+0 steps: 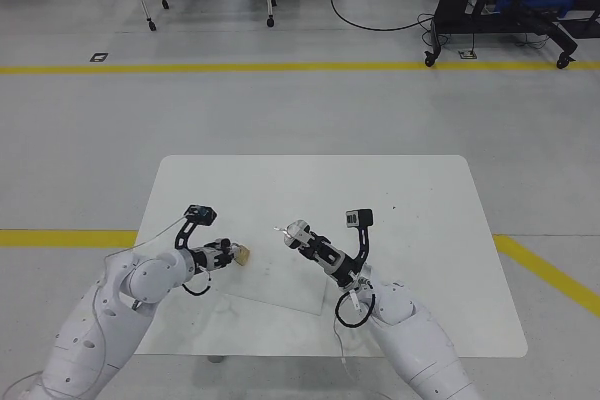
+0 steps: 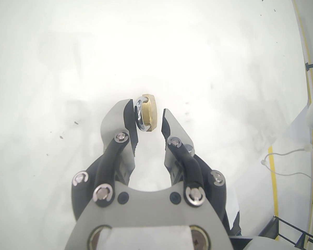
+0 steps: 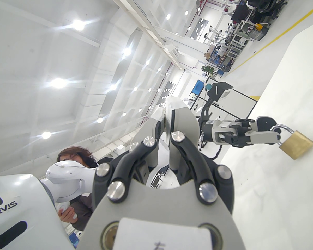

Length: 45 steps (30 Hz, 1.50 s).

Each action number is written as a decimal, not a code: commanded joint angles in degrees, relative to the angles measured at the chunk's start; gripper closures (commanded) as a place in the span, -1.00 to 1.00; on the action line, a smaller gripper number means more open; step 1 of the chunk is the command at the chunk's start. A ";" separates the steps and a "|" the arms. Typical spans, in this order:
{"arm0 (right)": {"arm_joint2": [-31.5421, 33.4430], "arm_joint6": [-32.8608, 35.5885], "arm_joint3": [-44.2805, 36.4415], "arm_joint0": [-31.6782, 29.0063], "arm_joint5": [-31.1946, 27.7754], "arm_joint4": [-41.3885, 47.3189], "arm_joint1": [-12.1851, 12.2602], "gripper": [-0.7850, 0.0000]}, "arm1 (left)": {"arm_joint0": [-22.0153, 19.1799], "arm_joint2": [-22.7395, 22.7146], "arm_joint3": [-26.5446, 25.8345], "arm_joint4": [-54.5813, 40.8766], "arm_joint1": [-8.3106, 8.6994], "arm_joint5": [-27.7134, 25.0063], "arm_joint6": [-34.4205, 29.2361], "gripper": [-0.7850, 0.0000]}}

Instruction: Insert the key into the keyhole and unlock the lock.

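Left gripper (image 2: 146,110) at lock (image 2: 150,113), left of table (image 1: 430,200) centre. Jaws narrow but parted: shackle (image 2: 139,114) against one finger, slim gap at other. Looks like bracing, not clamping. Brass body points toward other arm, likely to present keyhole; keyhole itself not visible. Right gripper (image 3: 167,127) near table centre, jaws pressed tight on key (image 1: 281,232). Blade sticks out toward lock, apart from it. Step, judged: line-up before insertion. Risk: loosely held lock swings away when key pushes in.

The padlock (image 1: 242,255) is at the left gripper's (image 1: 231,253) tip, over the table's (image 1: 410,200) front-left part (right gripper (image 1: 292,233) to its right, apart).
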 commanded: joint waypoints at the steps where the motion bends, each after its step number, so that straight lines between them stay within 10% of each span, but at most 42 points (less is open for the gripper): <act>1: 0.00 0.00 0.00 0.00 0.00 0.00 0.00 1.00 | -0.04 0.24 0.14 0.19 -0.09 -0.05 0.35 0.76; 2: 0.00 0.00 0.00 0.00 0.00 0.00 0.00 1.00 | -0.07 0.34 0.18 0.30 -0.14 -0.12 0.52 1.00; 13: 0.00 0.00 0.00 0.00 0.00 0.00 0.00 1.00 | 0.27 -1.75 0.40 -8.24 -0.27 -2.10 -2.18 1.00; 24: 0.00 0.00 0.00 0.00 0.00 0.00 0.00 1.00 | -2.21 -12.46 10.76 -58.94 -0.22 6.64 -25.80 1.00; 45: 0.00 0.00 0.00 0.00 0.00 0.00 0.00 1.00 | -5.79 -10.15 21.35 -73.28 -1.23 18.26 -34.76 1.00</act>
